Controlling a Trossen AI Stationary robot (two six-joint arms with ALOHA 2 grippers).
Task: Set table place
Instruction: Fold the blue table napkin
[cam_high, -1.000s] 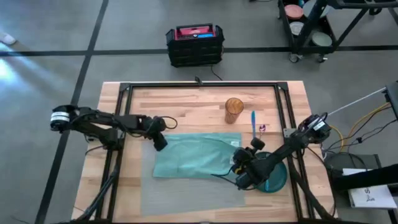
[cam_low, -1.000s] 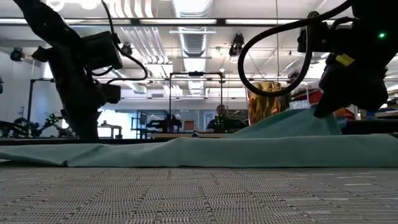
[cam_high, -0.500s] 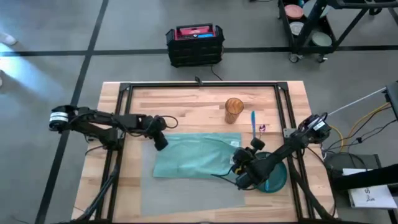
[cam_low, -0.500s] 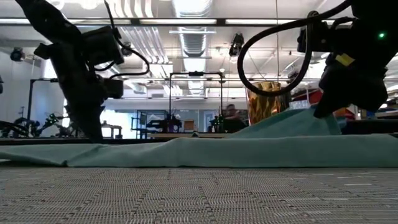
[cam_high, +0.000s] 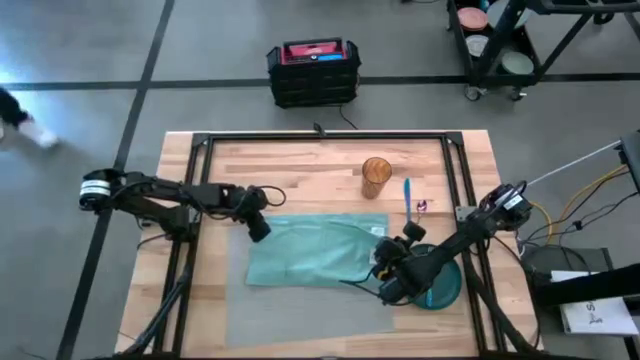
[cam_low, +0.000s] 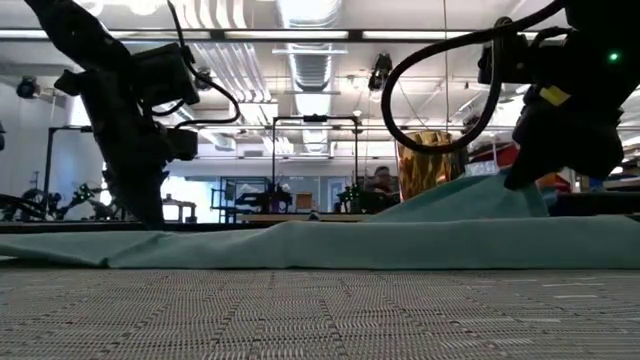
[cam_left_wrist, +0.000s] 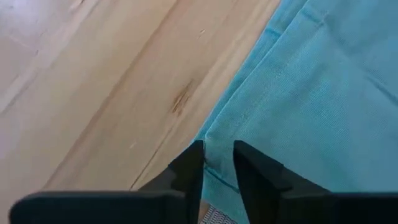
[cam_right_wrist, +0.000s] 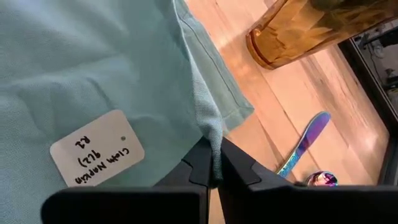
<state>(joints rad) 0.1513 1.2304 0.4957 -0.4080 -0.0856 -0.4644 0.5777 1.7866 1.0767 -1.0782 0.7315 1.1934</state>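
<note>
Grey placemat (cam_high: 310, 300) flat on desk (cam_high: 300, 165), teal napkin (cam_high: 315, 250) spread over its far part. Right pincer (cam_right_wrist: 213, 167) clamped on napkin edge near amber glass (cam_high: 376, 176); left pincer (cam_left_wrist: 217, 163) slightly parted at napkin's opposite corner

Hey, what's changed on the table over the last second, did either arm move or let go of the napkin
Almost nothing. The left gripper shifted slightly along the napkin's edge, fingers apart around it. The right gripper stays pinched on the napkin's corner. Placemat, plate, amber glass and spoon are unmoved.
</note>
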